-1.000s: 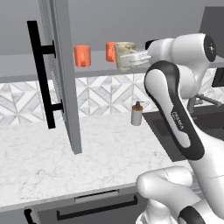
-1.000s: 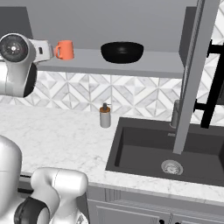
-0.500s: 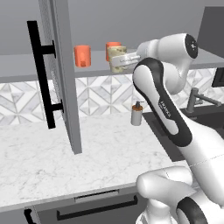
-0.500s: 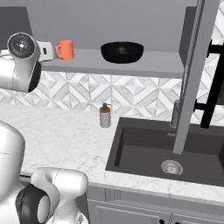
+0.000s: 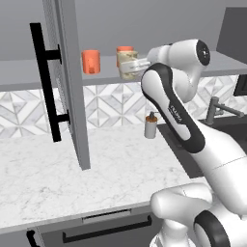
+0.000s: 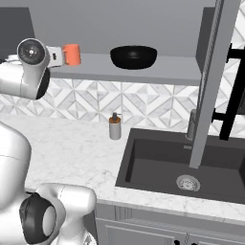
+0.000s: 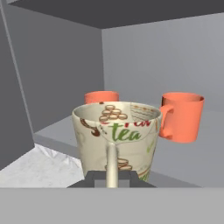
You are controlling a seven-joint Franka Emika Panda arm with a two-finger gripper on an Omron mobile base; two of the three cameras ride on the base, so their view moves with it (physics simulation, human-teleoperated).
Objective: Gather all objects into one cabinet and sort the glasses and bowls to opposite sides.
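We see our pincer (image 5: 135, 65) clamped on the cream mug (image 5: 127, 64), gripping it by the handle; in the hand view the mug (image 7: 116, 141) stands upright right ahead of the fingertips, its handle facing the camera and the word "tea" readable below the rim. The mug is at the front edge of the cabinet shelf (image 5: 29, 75), though we cannot tell whether it rests on the shelf or hangs just above it. Just behind the mug is one orange cup (image 7: 101, 97), and beyond it to the right in the hand view is the other orange cup (image 7: 182, 115), handle turned toward the mug. In the left base view one cup (image 5: 124, 49) peeks from behind the mug and the other (image 5: 90, 61) stands apart, on the side toward the open cabinet door (image 5: 67, 82). Well away along the shelf on the opposite side sits the black bowl (image 6: 133, 56). Below the pincer, a grey soap dispenser (image 5: 151, 126) stands on the marble table (image 5: 87, 183), beside the dark sink (image 6: 186, 165).
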